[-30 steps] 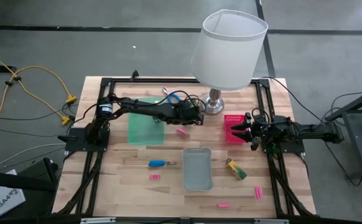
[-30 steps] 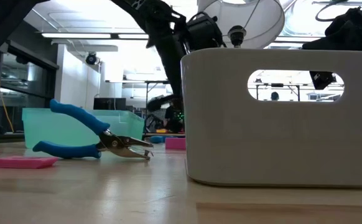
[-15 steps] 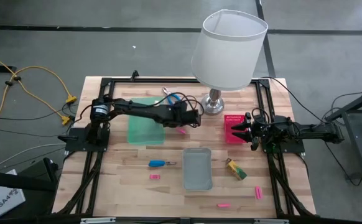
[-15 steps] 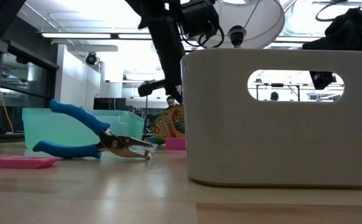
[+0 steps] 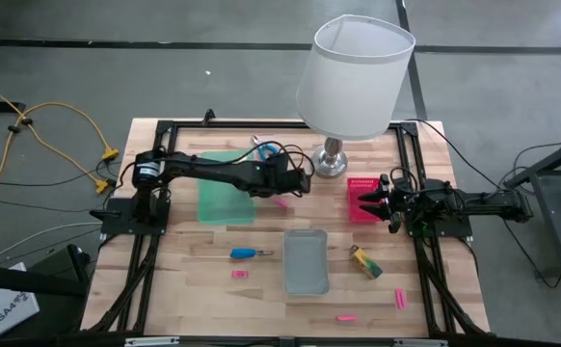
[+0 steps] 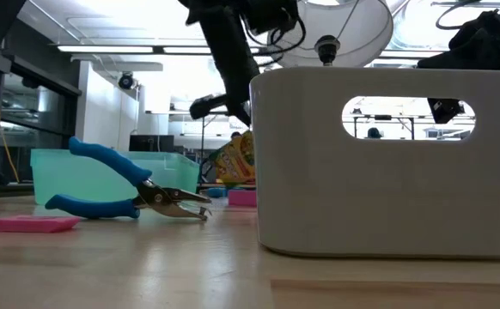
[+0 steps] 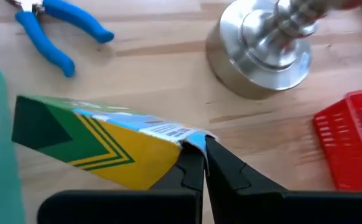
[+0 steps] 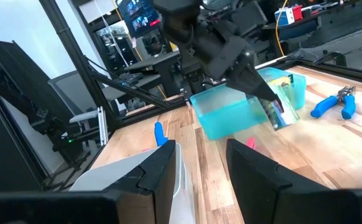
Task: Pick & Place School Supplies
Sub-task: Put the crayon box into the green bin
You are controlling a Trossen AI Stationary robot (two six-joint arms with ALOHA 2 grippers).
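Wooden tabletop from above: the left gripper (image 5: 301,180) hangs near the lamp base (image 5: 332,164), beside the green tray (image 5: 226,188); the right gripper (image 5: 375,202) waits over the red tray (image 5: 361,200), fingers parted. Low down, the yellow-and-green box (image 6: 235,160) hangs clear of the table. At the left wrist, fingers pinch the box's corner, its long axis trailing toward the green tray, nearest this arm.
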